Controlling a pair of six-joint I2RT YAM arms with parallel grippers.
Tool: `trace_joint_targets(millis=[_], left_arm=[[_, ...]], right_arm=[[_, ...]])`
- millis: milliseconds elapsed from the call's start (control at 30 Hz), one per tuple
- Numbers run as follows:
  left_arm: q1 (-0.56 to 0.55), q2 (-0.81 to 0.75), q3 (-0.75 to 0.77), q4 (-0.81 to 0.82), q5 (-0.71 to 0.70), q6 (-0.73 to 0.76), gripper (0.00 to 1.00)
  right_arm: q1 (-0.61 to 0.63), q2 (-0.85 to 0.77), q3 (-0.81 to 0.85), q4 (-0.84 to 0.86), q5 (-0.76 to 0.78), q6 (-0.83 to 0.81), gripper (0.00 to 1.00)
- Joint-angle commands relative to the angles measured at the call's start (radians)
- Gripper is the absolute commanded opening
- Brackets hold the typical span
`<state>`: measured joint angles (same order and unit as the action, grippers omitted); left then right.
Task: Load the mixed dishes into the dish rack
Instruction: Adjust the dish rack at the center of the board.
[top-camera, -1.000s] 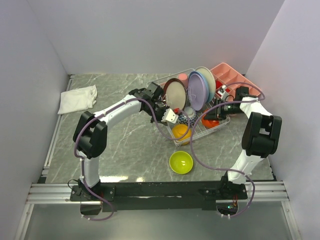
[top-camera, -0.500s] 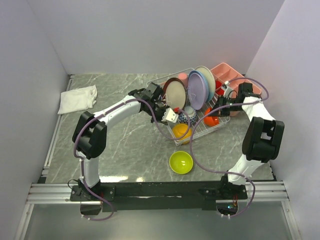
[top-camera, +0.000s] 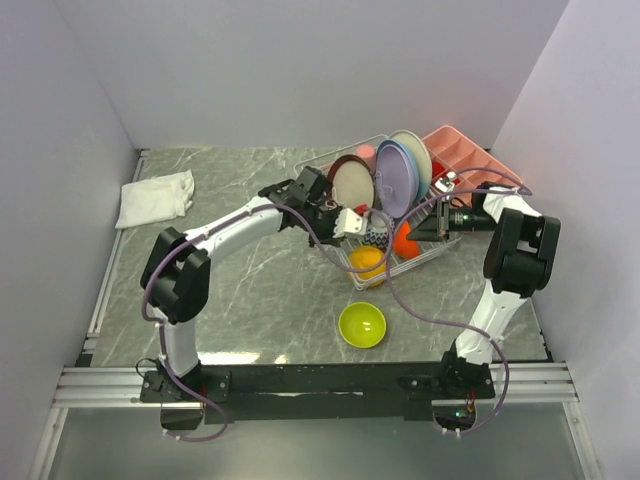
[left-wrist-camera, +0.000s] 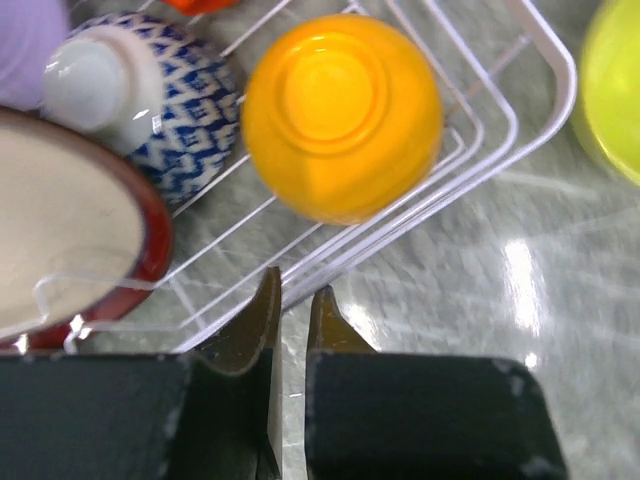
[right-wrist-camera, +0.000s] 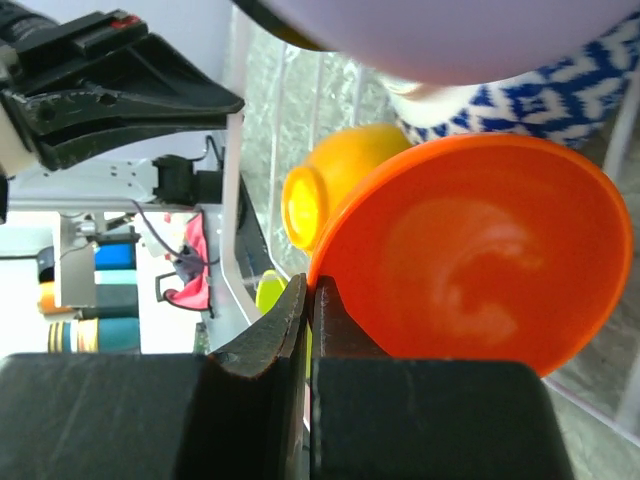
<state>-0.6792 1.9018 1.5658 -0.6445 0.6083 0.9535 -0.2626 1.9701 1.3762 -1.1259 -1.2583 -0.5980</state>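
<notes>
Right tool (right-wrist-camera: 308, 290), pinching the rim of the red-orange bowl (right-wrist-camera: 470, 260), holds it tilted over the dish rack (right-wrist-camera: 238, 200), with the orange-yellow bowl (right-wrist-camera: 330, 190) just beyond its tips.

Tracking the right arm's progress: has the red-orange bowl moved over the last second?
Yes. The red-orange bowl has shifted left, away from the pink tray, toward the blue-patterned cup.

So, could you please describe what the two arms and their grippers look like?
The left arm and right arm have white tubular links joined by bulky black joint housings. A thin purple cable loops loosely along each. The left gripper and right gripper have black, blocky bodies with two slim dark fingers tapering to points. No markings are readable.
</notes>
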Motion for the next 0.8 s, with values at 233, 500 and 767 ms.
trace_joint_targets(millis=[233,500,767], left_arm=[[-0.086,0.062,0.148,0.290,-0.539,-0.421,0.68],[-0.117,0.031,0.095,0.411,-0.338,-0.450,0.15],[-0.161,0.178,0.135,0.515,-0.288,-0.484,0.01]], right_arm=[[-0.015,0.016,-0.025,-0.107,0.112,-0.034,0.00],[-0.026,-0.013,-0.054,-0.019,0.158,0.067,0.00],[-0.055,-0.073,-0.043,0.141,0.315,0.221,0.02]])
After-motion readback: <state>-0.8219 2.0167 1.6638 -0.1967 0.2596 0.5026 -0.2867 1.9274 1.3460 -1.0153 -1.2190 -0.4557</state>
